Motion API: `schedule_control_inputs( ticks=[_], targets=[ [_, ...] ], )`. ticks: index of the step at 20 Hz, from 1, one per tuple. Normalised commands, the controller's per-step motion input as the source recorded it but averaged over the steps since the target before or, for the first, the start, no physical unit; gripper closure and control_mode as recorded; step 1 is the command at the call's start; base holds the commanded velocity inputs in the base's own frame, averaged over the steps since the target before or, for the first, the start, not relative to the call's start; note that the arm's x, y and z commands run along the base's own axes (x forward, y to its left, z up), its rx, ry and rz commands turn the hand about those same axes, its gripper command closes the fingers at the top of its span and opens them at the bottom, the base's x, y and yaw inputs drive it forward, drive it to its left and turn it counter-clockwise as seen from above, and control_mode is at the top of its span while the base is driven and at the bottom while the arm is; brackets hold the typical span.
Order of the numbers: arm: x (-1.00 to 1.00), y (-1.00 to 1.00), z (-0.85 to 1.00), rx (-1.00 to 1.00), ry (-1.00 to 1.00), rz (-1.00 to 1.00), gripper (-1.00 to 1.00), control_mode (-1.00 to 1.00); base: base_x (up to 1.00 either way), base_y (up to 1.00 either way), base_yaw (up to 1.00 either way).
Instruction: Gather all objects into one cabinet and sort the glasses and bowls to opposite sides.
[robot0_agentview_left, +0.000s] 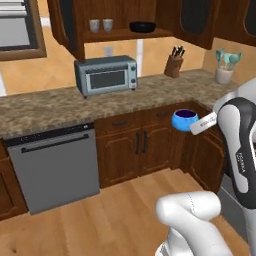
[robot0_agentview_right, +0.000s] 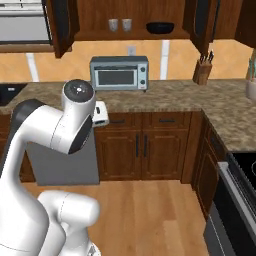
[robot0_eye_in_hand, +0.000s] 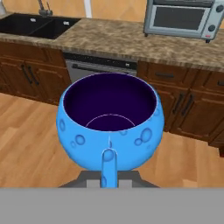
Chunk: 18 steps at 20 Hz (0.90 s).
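Carrying the blue bowl (robot0_agentview_left: 185, 120) in mid-air below desk (robot0_agentview_left: 45, 107) height, fingers pinched shut on its handle, hand-view fingertip (robot0_eye_in_hand: 108, 158) against the wall. Left to right on the cabinet shelf (robot0_agentview_left: 125, 34): two tumblers (robot0_agentview_left: 100, 24) at the left end, black bowl (robot0_agentview_left: 142, 26) toward the right. Toaster oven (robot0_agentview_left: 106, 74) sits on the desk under them. From the bowl, the shelf lies around 11 o'clock and well above. Judgement: lift up and in, landing at 3 o'clock of the black bowl, away from the tumblers.
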Motion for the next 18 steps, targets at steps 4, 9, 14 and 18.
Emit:
schedule_control_inputs(
  ticks=[4,9,14,18],
  targets=[
    [0.0,0.0,0.0,0.0,0.0,0.0,1.0,1.0,0.97,-0.42,0.06],
    [0.0,0.0,0.0,0.0,0.0,0.0,1.0,1.0,0.87,-0.18,0.02],
    [0.0,0.0,0.0,0.0,0.0,0.0,1.0,1.0,0.64,-0.2,0.11],
    [0.0,0.0,0.0,0.0,0.0,0.0,1.0,1.0,0.77,-0.06,0.16]
  ],
)
